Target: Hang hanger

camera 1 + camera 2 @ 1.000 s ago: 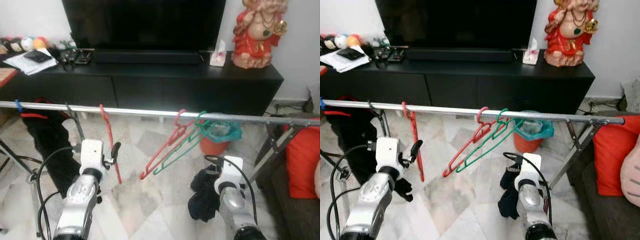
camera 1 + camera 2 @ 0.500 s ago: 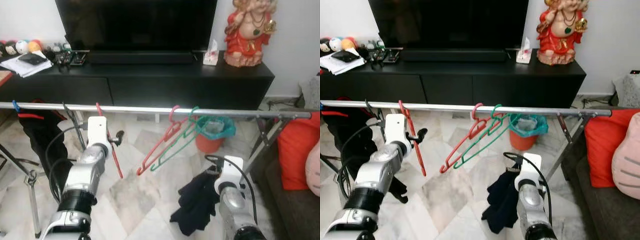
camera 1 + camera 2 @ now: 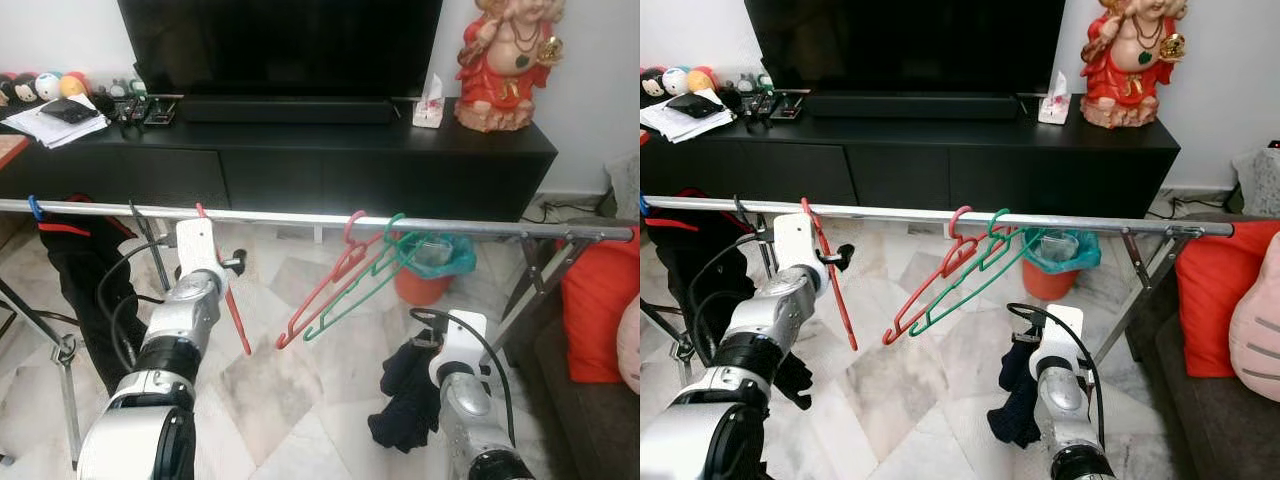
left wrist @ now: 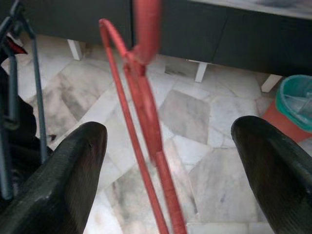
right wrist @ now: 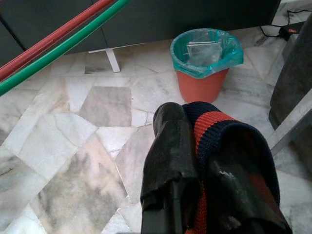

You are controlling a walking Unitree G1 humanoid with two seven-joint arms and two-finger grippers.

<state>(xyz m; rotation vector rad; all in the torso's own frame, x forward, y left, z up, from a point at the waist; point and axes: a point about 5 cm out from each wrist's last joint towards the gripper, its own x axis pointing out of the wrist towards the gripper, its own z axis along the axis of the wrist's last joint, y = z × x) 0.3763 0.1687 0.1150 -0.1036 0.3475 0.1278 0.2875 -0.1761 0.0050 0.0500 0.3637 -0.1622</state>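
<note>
Left tool (image 4: 165, 146) now opened, red hanger (image 4: 146, 126) hanging

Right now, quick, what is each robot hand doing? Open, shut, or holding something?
Left gripper: open, fingers either side of the red hanger, not gripping it.
Right gripper: shut on the dark garment.

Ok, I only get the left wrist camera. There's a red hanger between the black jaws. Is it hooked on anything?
Observer: Yes, the red hanger hooks over a silver rail. The left gripper is up beside it, jaws open.
Operator: Any more hangers?
Observer: Yes, a second red hanger and a green hanger, tilted on the same rail, further to the robot's right, and a dark one to the left.
Operator: What's the other arm doing?
Observer: The right gripper is low, below the rail, shut on a dark garment with red stripes.
</note>
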